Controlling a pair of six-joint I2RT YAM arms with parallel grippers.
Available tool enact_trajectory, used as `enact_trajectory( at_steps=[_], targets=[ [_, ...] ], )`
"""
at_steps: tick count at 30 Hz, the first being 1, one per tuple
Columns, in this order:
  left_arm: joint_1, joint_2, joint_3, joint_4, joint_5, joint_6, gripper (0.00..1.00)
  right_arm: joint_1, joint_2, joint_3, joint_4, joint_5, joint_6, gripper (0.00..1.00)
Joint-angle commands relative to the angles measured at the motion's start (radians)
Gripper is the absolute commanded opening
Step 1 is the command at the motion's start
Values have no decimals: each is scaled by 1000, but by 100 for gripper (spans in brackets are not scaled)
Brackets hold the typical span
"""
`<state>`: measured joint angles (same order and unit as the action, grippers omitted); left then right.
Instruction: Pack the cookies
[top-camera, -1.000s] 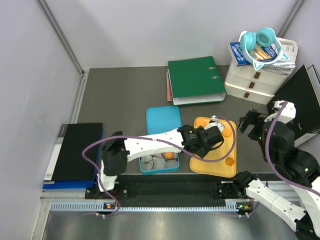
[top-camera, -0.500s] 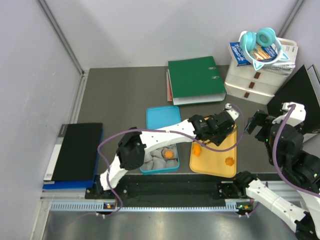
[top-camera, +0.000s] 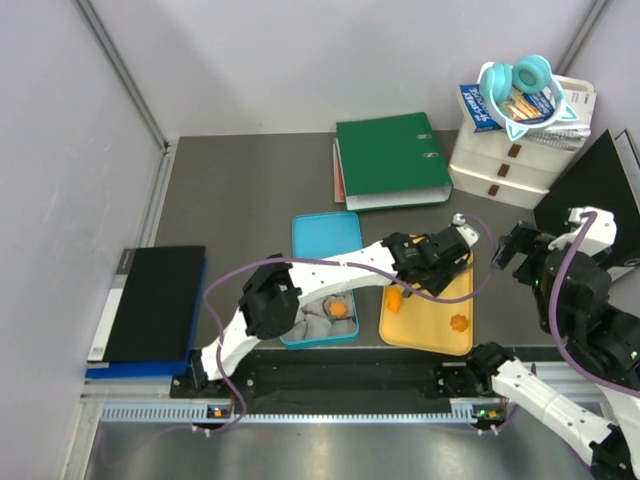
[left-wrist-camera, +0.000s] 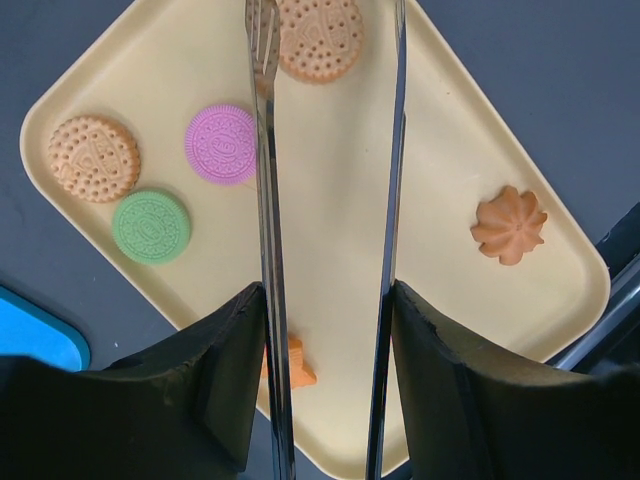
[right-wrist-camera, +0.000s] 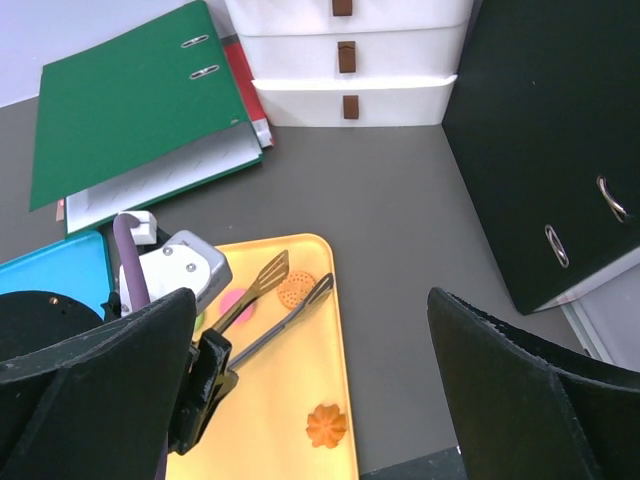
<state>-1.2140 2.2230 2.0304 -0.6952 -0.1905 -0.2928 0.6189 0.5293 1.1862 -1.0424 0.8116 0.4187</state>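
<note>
left hand (left-wrist-camera: 325, 300) clamped on tongs (left-wrist-camera: 262, 150) | their tips apart over tan cookie (left-wrist-camera: 325, 40) on tray (left-wrist-camera: 450, 130) | right hand (top-camera: 517, 250) wide, empty

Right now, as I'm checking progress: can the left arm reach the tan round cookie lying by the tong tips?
Probably yes: the tongs in the left gripper stand open right at that tan cookie on the tray, nothing between.

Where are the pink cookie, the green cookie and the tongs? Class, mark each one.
pink cookie (left-wrist-camera: 221, 144), left wrist view, middle of its top face.
green cookie (left-wrist-camera: 151, 227), left wrist view, middle of its top face.
tongs (left-wrist-camera: 266, 200), left wrist view, blade nearest the pink cookie.
</note>
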Motion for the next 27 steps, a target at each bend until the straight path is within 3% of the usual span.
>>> enact_trajectory(
  at_steps=[1,14,20,27],
  targets=[
    [4,-11,-22,36,-18,7,56,8,-18,3,-2,17,-5,99],
    [18,-45,-87,49,2,-17,54,8,-17,-8,5,12,0,99],
    [16,-55,-95,17,11,-22,39,8,-15,-3,7,11,-1,99],
    [24,-175,-131,-18,-84,-17,36,8,-6,19,25,14,-17,99]
  ],
)
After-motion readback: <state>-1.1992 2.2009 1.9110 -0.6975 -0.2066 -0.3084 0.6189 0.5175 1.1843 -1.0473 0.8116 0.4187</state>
